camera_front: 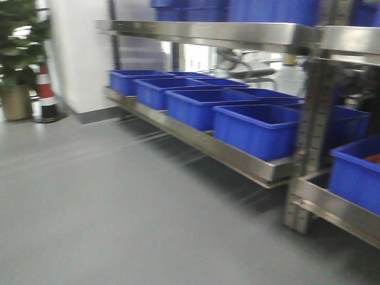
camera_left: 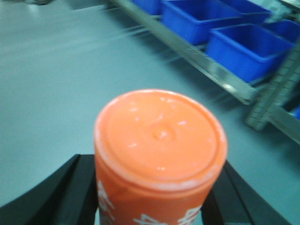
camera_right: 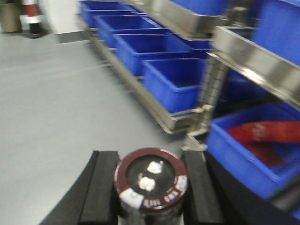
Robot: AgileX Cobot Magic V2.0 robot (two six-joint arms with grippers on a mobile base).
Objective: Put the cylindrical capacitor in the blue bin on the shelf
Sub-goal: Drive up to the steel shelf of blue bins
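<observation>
Capacitor is sitting clamped in right gripper; left gripper is clamping orange can; blue bins are lining shelf along its front edge.

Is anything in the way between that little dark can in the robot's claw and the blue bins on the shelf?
Nothing visible does. The right gripper is shut on the cylindrical capacitor, and only bare grey floor lies between it and the blue bins. The upper rail of the shelf overhangs them, so headroom may be tight.
</observation>
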